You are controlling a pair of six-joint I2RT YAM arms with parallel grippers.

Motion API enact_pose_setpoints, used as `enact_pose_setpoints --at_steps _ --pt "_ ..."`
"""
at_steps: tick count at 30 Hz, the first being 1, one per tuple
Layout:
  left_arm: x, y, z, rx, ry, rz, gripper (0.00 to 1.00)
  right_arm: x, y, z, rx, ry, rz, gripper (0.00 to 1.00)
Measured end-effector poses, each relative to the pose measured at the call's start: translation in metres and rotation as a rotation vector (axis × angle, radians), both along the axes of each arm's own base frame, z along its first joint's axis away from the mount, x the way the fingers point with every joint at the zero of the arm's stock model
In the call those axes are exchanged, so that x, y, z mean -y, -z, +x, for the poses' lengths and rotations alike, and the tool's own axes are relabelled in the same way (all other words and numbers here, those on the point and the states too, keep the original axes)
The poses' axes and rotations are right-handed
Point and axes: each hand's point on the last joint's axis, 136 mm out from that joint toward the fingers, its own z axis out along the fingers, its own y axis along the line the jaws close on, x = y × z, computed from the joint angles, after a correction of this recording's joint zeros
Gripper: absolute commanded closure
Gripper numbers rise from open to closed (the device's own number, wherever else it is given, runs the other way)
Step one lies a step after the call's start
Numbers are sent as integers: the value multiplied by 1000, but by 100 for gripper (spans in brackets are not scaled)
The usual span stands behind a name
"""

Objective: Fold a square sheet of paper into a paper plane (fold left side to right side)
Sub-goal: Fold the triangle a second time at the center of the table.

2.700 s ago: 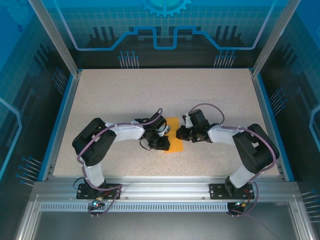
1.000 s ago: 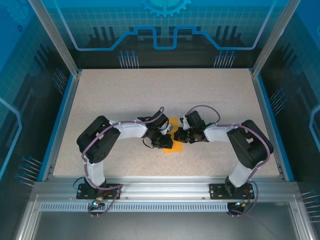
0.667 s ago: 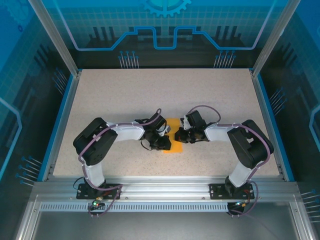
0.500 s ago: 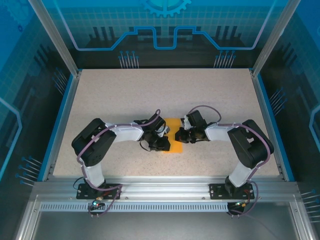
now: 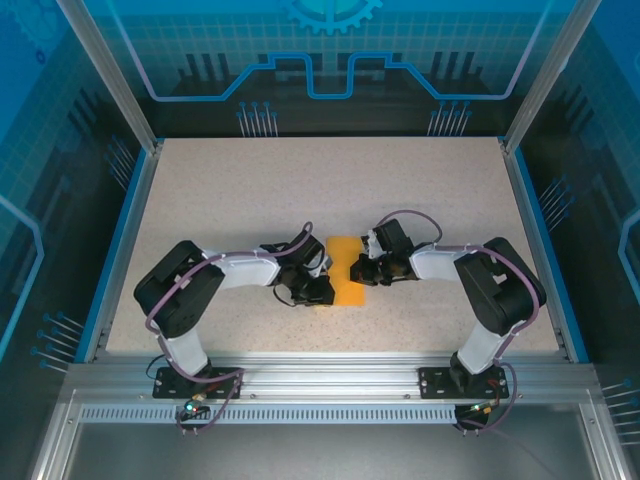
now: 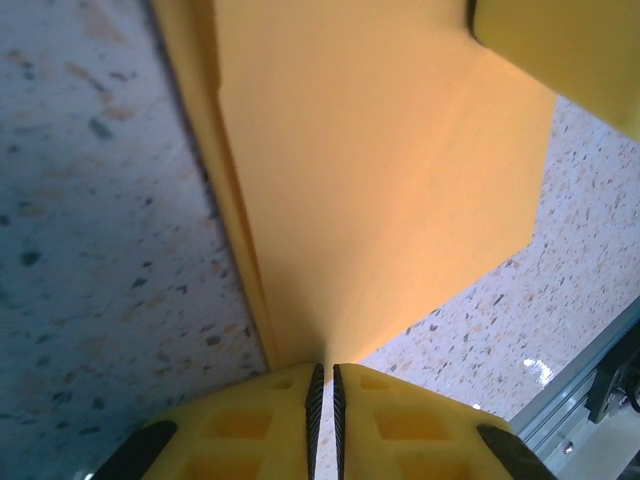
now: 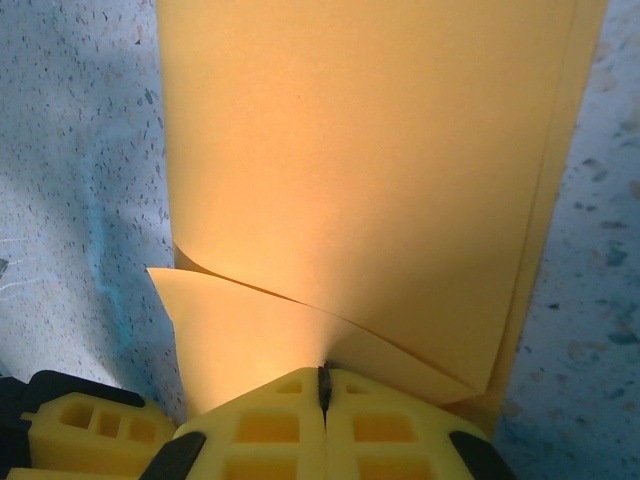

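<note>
The square sheet of paper (image 5: 346, 262) lies on the speckled beige tabletop (image 5: 250, 190), close to its middle and a little toward six o'clock. It is doubled over into a tall narrow strip. My right wrist camera shows two layers (image 7: 360, 150), with the lower one curling away from the upper near my fingers.

My left gripper (image 5: 318, 290) is at the strip's eight o'clock. Its jaws are slightly open, and the orange edge (image 6: 370, 170) runs straight into that gap (image 6: 323, 372), but I do not have a pinch on the sheet.

My right gripper (image 5: 360, 272) is at the strip's four o'clock with its jaws fully together (image 7: 323, 375). The paper meets the seam there, but I cannot tell whether a layer is actually caught between the pads or only pressed beneath them.

I expect the sheet to handle as almost weightless, limp and springy. It should slide easily on the smooth tabletop and crease wherever it is pressed. I would grip only at the very edges or corners, lightly, and keep the layers lined up, since a hard tug could tear or skew it.
</note>
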Motion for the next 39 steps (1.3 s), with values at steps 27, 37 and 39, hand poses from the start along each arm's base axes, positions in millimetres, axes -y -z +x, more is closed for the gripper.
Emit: enact_pose_setpoints --at_steps 27,37,39 --pt "2 -34 52 120 -48 -44 43 51 -48 1 242 75 -121 53" --pt "6 -14 69 109 -42 -21 68 57 -50 -14 249 68 -112 51" --pt "5 -14 70 115 -41 -16 77 57 -47 -17 240 64 -111 51"
